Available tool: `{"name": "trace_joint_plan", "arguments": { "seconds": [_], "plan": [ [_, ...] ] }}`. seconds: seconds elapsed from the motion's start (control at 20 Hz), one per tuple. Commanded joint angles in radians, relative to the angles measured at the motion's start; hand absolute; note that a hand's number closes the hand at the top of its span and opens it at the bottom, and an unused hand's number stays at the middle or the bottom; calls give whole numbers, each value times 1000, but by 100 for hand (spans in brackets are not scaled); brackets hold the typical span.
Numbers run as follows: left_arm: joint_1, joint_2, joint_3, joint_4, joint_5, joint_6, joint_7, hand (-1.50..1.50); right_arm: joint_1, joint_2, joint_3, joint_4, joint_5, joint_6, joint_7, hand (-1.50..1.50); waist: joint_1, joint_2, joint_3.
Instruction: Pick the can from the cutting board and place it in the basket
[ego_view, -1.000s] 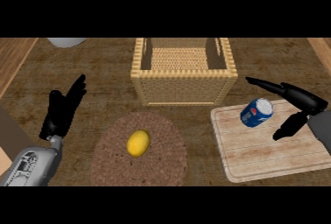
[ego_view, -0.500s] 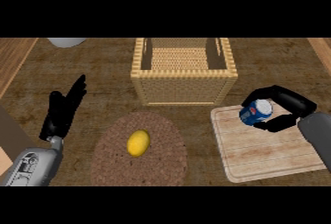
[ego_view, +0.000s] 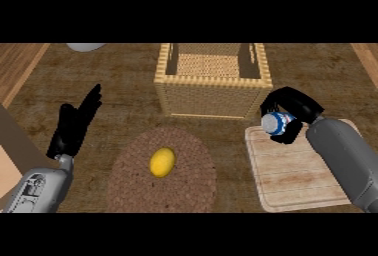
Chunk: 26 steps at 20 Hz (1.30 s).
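A blue and white can (ego_view: 276, 123) is held in my right hand (ego_view: 295, 107), whose fingers and thumb curl round it. It hangs over the far left corner of the pale wooden cutting board (ego_view: 295, 175), just right of the woven basket (ego_view: 212, 82). The basket is open at the top and looks bare inside. My left hand (ego_view: 74, 125) rests open at the left, fingers up, away from everything.
A yellow lemon (ego_view: 162, 162) lies on a round brown woven mat (ego_view: 162, 170) in front of the basket. Part of a grey bowl (ego_view: 86, 47) shows at the far left edge. Wooden strips border the counter at both sides.
My right hand closed round the can, then lifted it and carried it left toward the basket's right wall. The left hand stayed still.
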<state>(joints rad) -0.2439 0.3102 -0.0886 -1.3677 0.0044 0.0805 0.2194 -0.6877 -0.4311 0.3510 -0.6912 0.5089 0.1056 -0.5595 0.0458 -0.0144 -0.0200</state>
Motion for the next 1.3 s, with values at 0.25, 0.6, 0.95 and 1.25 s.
{"name": "trace_joint_plan", "arguments": {
  "seconds": [0.25,0.6,0.95,1.25],
  "plan": [
    [-34,-19,-40,11,-8,-27,2,0,-148,155,64,32,152,-98,521,150,95,21,-4],
    [-48,-32,-48,19,-13,-21,12,0,-195,352,28,-50,146,-157,840,150,98,13,10],
    [-94,-63,-78,30,-21,-30,21,0,-442,428,-27,-130,83,-420,1188,150,141,21,16],
    [-107,-64,-73,60,-27,-30,8,0,-714,430,28,-103,132,-556,1498,150,133,25,11]
  ]
}}
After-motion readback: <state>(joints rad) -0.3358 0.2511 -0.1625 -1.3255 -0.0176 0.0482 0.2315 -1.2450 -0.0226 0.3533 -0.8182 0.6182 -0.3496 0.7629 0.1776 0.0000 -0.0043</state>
